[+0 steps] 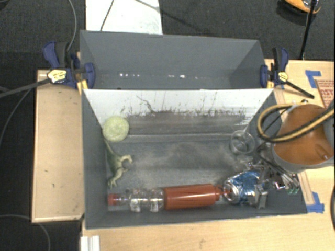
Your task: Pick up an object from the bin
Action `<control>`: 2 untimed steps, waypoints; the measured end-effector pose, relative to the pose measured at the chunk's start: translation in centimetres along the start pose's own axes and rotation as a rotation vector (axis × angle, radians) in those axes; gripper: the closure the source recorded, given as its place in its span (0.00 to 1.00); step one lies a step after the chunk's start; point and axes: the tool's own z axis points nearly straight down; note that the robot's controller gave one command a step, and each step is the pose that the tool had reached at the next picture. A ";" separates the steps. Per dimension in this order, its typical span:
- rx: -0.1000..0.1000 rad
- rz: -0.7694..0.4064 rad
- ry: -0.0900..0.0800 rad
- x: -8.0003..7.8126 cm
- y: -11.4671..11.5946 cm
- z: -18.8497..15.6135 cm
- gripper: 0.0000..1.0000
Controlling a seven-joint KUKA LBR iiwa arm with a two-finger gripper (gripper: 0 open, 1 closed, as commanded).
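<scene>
My gripper point(273, 180) is low in the bin's front right corner, under the arm's orange cover. Its metal parts sit right against a crumpled blue and silver packet point(242, 185), which lies just to its left on the bin floor. A dark red bottle point(191, 196) lies on its side along the front wall, its neck touching the packet. A clear round cup point(240, 141) stands a little behind the gripper near the right wall.
A clear plastic bottle with a red cap point(133, 200) lies at the front left, end to end with the red bottle. A green toy dinosaur point(117, 167) and a pale green ball point(115, 128) lie by the left wall.
</scene>
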 end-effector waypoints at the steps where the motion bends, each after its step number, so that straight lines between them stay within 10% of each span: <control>1: 0.005 -0.147 -0.005 -0.5 0.7 0.6 0.00; 2: 0.003 -0.346 -0.008 -0.4 1.6 0.4 0.00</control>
